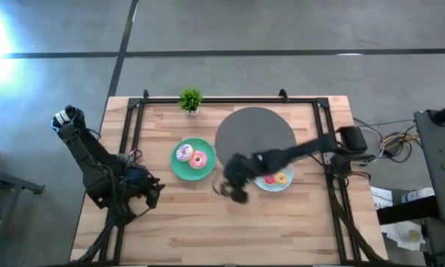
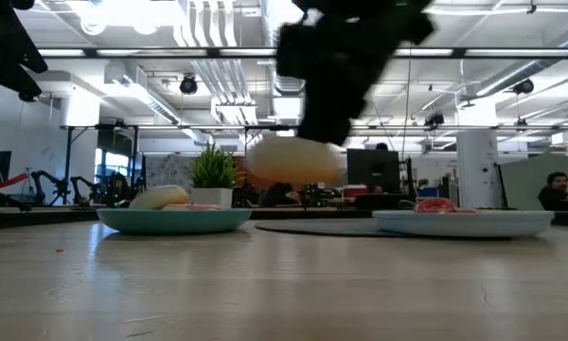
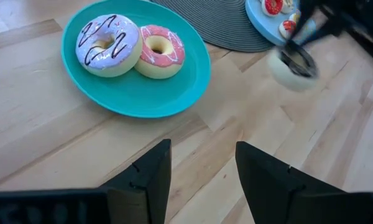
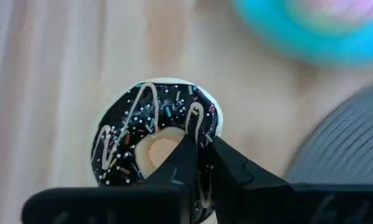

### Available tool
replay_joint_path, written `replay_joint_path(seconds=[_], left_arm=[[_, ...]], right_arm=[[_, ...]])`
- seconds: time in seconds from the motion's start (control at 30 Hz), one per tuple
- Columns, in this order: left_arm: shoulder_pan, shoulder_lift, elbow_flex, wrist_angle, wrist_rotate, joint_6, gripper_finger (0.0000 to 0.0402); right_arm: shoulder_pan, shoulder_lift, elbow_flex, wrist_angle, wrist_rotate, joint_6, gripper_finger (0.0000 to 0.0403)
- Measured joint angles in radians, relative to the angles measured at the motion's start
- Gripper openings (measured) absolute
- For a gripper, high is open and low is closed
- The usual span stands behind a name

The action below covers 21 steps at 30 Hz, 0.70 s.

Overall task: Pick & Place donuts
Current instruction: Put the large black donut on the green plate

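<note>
- Right hand is clamped on the chocolate donut, one finger through the hole, the other outside the ring. In the top view it's over bare tabletop, between the teal plate and the pale blue plate.
- Donut hangs clear of the wood in the low view, so it's mid-carry. Judgement: it's prob headed for the teal plate, approx 10 o'clock from the hand.
- Teal plate already has the lilac-white donut and the pink donut, touching each other. Free room is on the plate's near side, w/ some at the rim past the pink one.
- To do it well: keep the carry height til over the rim, then lower onto bare plate, not on the other two.
- Grip is on one side of the ring only, so the donut may swing; move smoothly, no sharp stops.
- Release only once it's resting, then lift straight up so the inner finger clears the hole w/o dragging.
- Pale blue plate holds tiny donuts, a red donut among them; the grey mat sits at 12 o'clock.
- Left hand waits partly open at the tabletop's 9 o'clock side, empty.
</note>
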Motion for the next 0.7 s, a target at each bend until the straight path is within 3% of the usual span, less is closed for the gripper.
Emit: replay_joint_path(seconds=[0.17, 0.4, 0.7], left_arm=[[0.0, -0.001, 0.005, 0.001, 0.0, 0.005, 0.0153], [-0.01, 0.0, 0.006, 0.002, 0.011, 0.004, 0.0153], [-0.021, 0.0, 0.003, 0.001, 0.011, 0.004, 0.0153]], right_arm=[[-0.123, 0.167, 0.28, -0.048, -0.007, -0.033, 0.0027], [-0.175, 0.435, 0.669, -0.168, 0.061, -0.107, 0.0027], [-0.18, 0.597, 0.945, -0.302, 0.179, -0.197, 0.0046]])
